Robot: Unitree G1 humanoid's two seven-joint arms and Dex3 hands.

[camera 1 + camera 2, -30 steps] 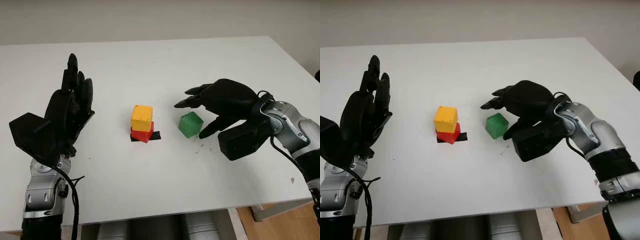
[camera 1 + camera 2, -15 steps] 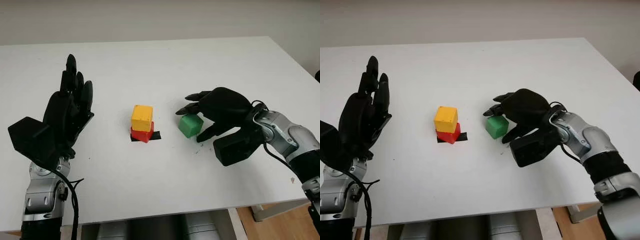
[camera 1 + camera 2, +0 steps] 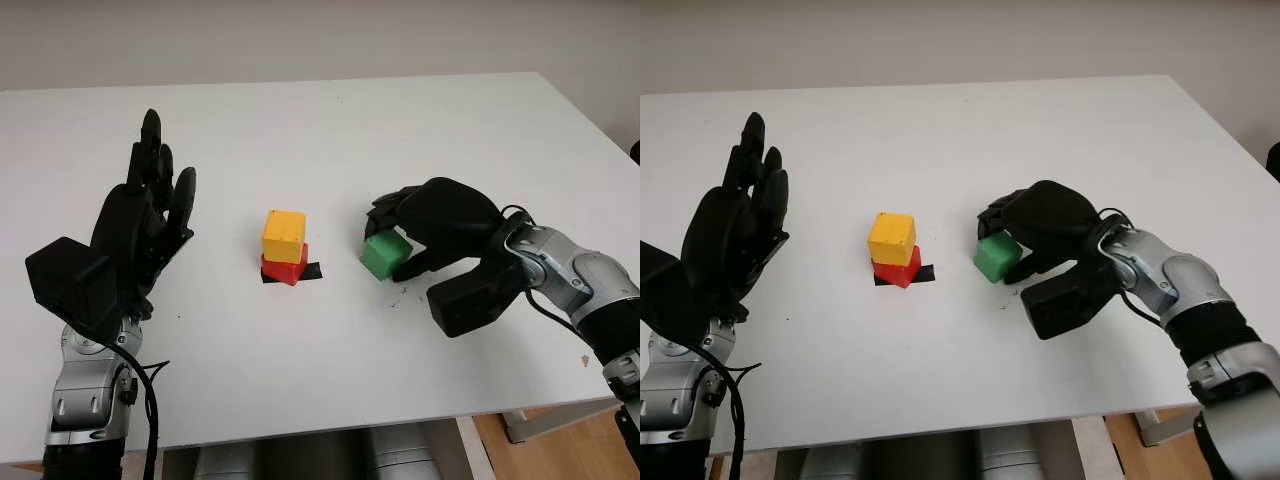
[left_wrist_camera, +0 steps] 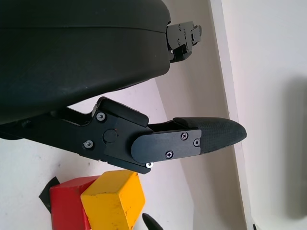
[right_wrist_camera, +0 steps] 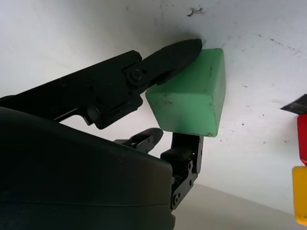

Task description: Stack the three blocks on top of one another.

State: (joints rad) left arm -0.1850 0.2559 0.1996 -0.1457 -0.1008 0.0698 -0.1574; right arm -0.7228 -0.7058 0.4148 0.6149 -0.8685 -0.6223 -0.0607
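A yellow block (image 3: 283,236) sits on a red block (image 3: 287,268) in the middle of the white table (image 3: 330,130), over a black tape mark (image 3: 312,271). To their right is the green block (image 3: 384,254). My right hand (image 3: 405,240) is closing on the green block, with fingers (image 5: 168,55) at its sides in the right wrist view, where the block (image 5: 190,100) is tilted. My left hand (image 3: 140,215) is open and held up at the left of the stack, apart from it. The left wrist view looks past it at the yellow block (image 4: 113,200) and the red block (image 4: 69,203).
Small dark specks (image 3: 400,296) mark the table just in front of the green block. The table's right edge (image 3: 600,125) runs close behind my right forearm (image 3: 560,275). A pale wall (image 3: 300,40) stands behind the table.
My right hand has come down and is closing its fingers around the green block, which has tilted slightly. My left hand has shifted a little to the right.
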